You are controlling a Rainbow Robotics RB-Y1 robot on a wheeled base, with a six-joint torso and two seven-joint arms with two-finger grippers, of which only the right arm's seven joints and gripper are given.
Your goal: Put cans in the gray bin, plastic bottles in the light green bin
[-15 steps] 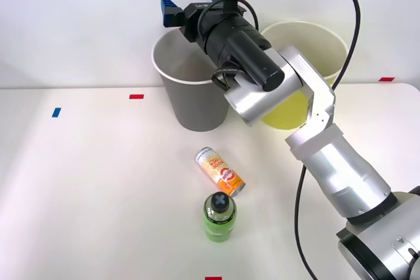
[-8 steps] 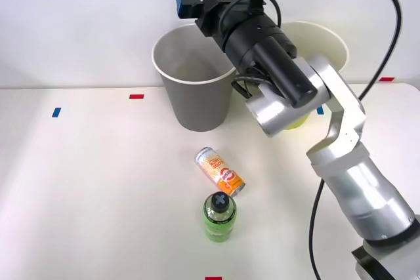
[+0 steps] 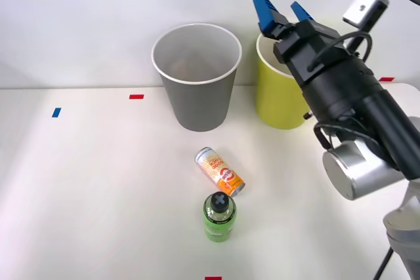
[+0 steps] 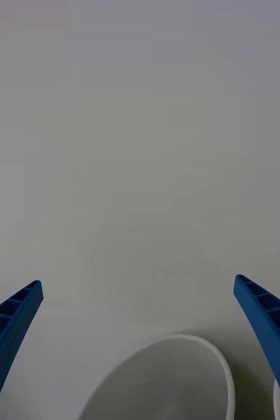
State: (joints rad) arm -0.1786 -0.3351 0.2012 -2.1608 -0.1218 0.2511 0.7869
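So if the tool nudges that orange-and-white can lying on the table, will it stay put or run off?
The orange-and-white can lies on its side, so it would probably roll if pushed across its length. The green bottle stands right by its near end and might tip if bumped. The can looks small, likely light.

Right arm raised and angled up from the right, end effector [image 3: 281, 6] spread wide, blue fingers [image 4: 8, 328] holding nothing

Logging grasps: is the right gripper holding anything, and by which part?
Nothing. The right gripper is open and empty above the yellow-green bin.
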